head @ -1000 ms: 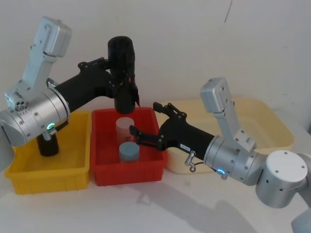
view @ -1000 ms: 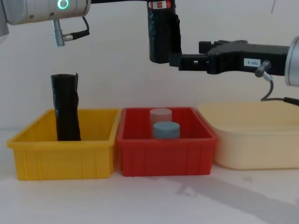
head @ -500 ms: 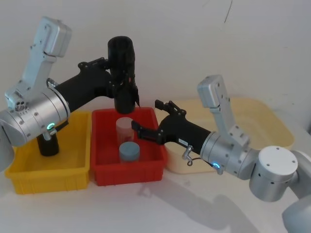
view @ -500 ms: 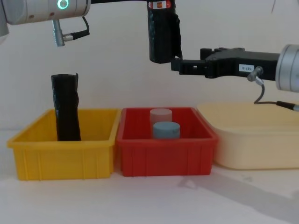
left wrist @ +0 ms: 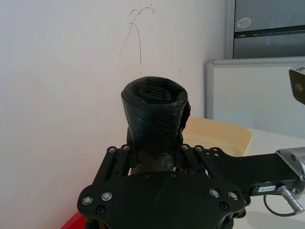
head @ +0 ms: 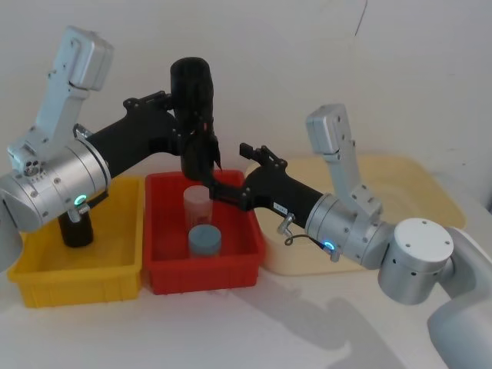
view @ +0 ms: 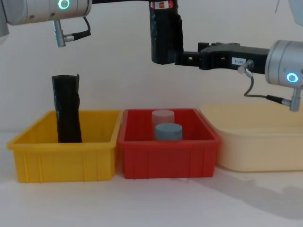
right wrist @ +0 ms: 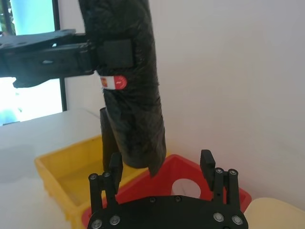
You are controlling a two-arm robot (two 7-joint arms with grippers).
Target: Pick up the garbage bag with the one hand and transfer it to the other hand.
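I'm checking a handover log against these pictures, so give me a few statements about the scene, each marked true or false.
1. The left gripper holds the garbage bag upright above the red bin. True.
2. The right gripper is shut on the garbage bag. False: its fingers are open, close to the roll's lower end.
3. A second black roll stands in the yellow bin. True.
4. The red bin holds nothing. False: a pale cylinder and a grey-blue cylinder stand in it.
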